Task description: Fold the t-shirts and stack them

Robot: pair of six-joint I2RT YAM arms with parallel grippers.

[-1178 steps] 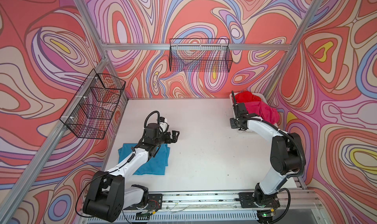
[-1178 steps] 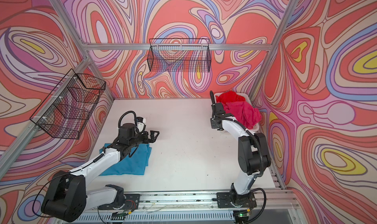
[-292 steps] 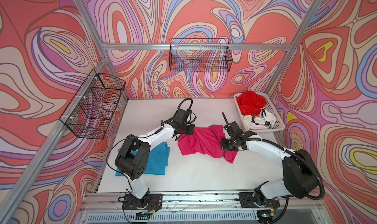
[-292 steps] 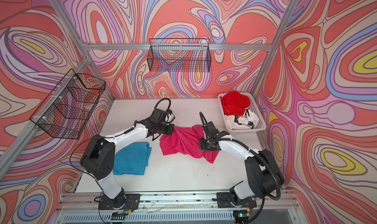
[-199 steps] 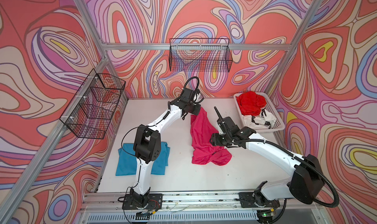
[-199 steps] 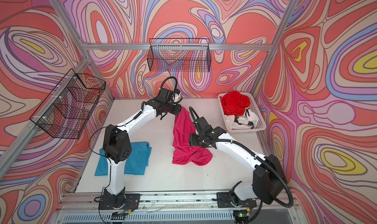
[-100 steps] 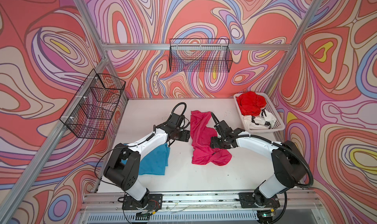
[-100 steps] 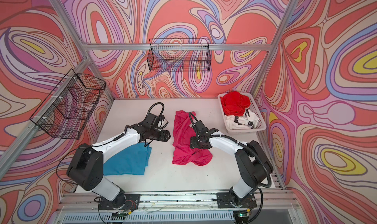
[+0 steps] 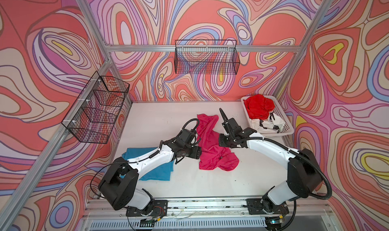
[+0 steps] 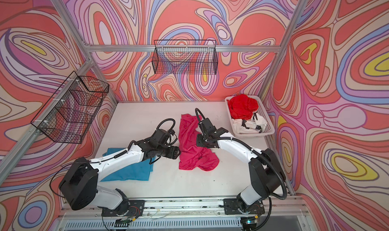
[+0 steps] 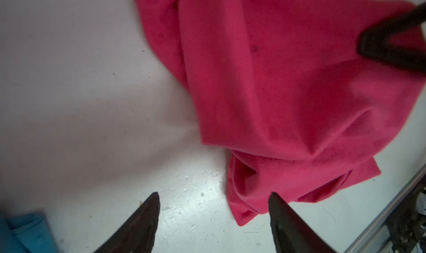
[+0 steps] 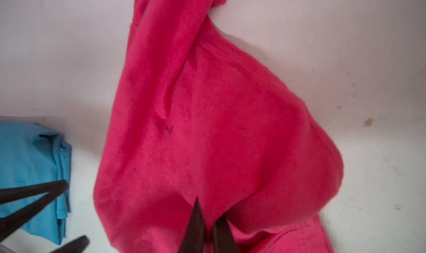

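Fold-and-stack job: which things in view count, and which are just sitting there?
Job:
- pink shirt, bunched mid-table
- teal shirt, folded
- red shirt, in the tray
- white shirt, in the tray

Just there:
- back wire basket
- left wire basket

Crumpled magenta shirt mid-table, an arm on either side.
The left gripper sits beside its 9 o'clock edge and the right gripper at 3 o'clock. A folded teal shirt lies at 8 o'clock.
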